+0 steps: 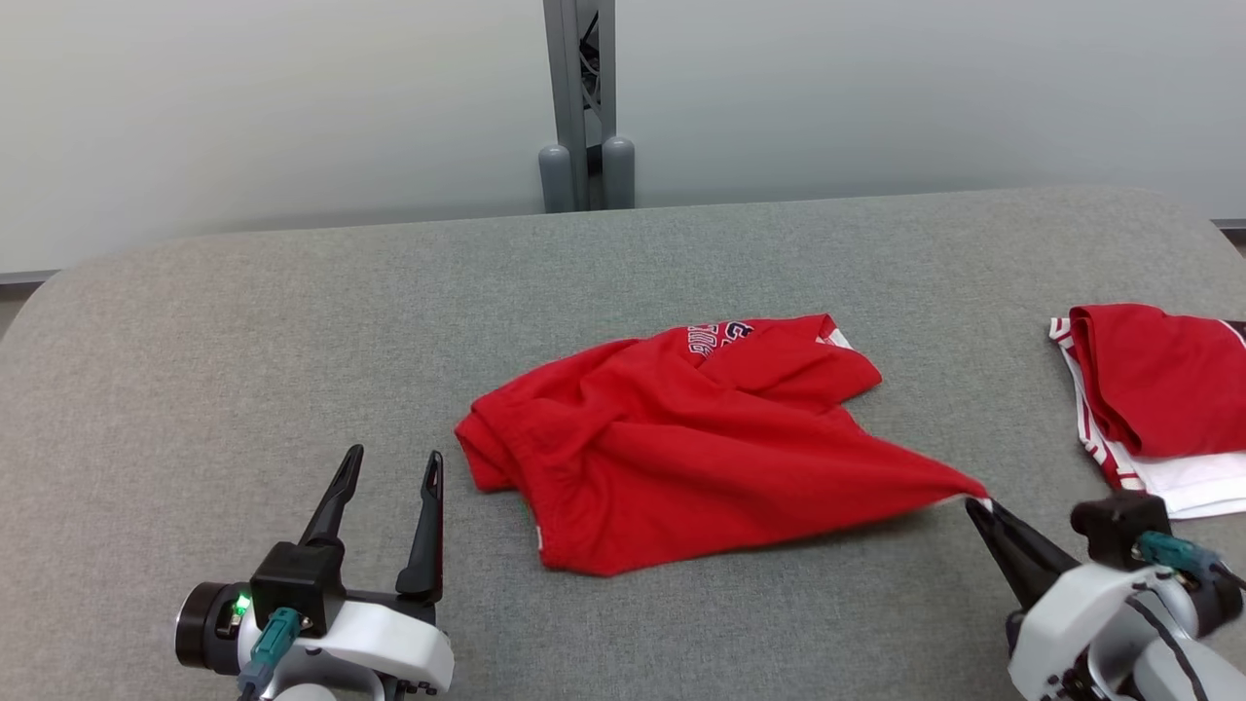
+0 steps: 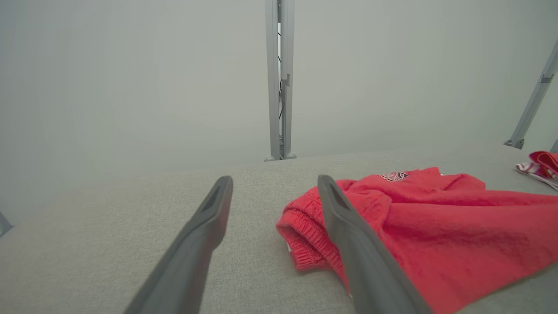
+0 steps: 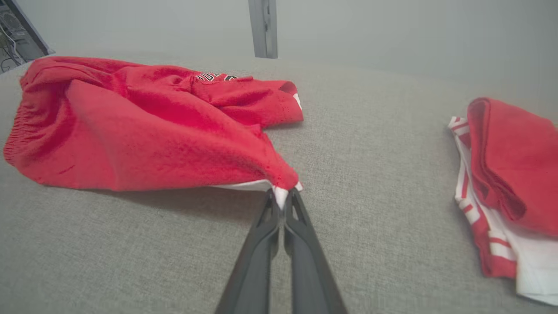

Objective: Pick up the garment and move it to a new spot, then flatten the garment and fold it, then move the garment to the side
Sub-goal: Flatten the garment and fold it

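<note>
Shorts, red and rumpled, on grey surface, one corner pinched in fully closed right gripper, rest spread to its left. Left gripper wide open, empty, waistband just right of it.

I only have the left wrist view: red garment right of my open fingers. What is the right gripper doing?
Observer: The right gripper is shut on a white-trimmed corner of the red garment, at its right end.
Operator: Is that corner lifted?
Observer: It looks slightly raised; there is shadow under that edge on the table.
Operator: Am I touching the cloth on my side?
Observer: No, the head view shows the left gripper apart, left of it.
</note>
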`<state>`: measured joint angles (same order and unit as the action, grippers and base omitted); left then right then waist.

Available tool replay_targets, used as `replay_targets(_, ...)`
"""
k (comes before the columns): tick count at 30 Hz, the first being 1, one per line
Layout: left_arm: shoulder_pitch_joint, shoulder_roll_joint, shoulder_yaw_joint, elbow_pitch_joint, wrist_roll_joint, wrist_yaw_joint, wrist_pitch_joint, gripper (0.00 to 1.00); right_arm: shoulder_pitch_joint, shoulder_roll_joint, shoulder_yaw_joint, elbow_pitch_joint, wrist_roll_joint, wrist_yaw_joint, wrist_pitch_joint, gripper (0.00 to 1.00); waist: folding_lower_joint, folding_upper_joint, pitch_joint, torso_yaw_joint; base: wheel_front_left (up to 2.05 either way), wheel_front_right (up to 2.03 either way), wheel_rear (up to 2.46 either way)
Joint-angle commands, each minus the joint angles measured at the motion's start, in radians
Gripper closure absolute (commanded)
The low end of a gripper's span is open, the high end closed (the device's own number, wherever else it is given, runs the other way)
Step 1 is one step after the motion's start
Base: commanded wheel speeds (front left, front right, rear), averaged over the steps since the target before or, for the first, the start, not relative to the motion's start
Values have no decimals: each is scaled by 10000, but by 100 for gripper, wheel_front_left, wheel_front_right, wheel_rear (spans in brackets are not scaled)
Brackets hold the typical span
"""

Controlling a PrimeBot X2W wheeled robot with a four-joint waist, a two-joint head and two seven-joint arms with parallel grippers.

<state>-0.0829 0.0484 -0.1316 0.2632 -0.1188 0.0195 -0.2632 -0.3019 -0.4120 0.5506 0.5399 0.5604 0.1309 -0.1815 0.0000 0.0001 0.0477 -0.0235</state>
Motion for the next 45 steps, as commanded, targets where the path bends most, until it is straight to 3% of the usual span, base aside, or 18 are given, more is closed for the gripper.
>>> replay_targets(1, 86, 46, 17, 18, 34, 1, -3, 0, 199, -188, -18, 133, 228, -4, 202, 100, 0, -1, -1, -22, 0, 0, 0)
replay_targets(11, 93, 46, -43, 89, 63, -70, -3, 0, 516, -286, -90, 1164, 391, -4, 797, 100, 0, -1, 20, -9, 0, 0, 0)
replay_targets(12, 87, 46, -51, 99, 69, -82, -3, 0, 453, -261, -77, 1234, 286, -4, 665, 89, 0, -1, 19, 1, 0, 0, 0)
replay_targets(13, 83, 46, -61, 107, 72, -71, -3, 0, 407, -183, -75, 1300, 289, -4, 592, 10, 0, -1, 17, 11, 0, 0, 0)
replay_targets(14, 83, 44, -73, 119, 72, -82, -3, 0, 386, -56, -79, 1329, 405, -4, 541, 0, 0, -1, 11, 23, 0, 0, 0)
replay_targets(23, 165, 44, -159, 155, 128, -141, -3, 0, -259, 151, -406, 391, 17, -4, -792, 0, 0, -1, -211, 74, 0, 0, 0)
replay_targets(31, 316, 43, -470, 16, 73, -194, -3, 0, 546, 1029, -2420, -1780, -1435, -4, -829, 0, 0, -1, -303, 143, 0, 0, 0)
replay_targets(39, 318, 44, -695, 26, 36, -247, -3, 0, 1136, 1616, -2788, -2180, -2148, -4, -833, 0, 0, -1, -253, 123, 0, 0, 0)
replay_targets(42, 189, 41, -825, -113, -135, -490, -3, 0, 1098, 1625, -2900, -2199, -2201, -4, -834, 0, 0, -1, -142, 76, 0, 0, 0)
replay_targets(45, 163, 38, -1487, 74, 58, -1150, -3, 0, 1056, 1646, -2990, -2210, -2226, -4, -834, 0, 0, -1, -24, 29, 0, 0, 0)
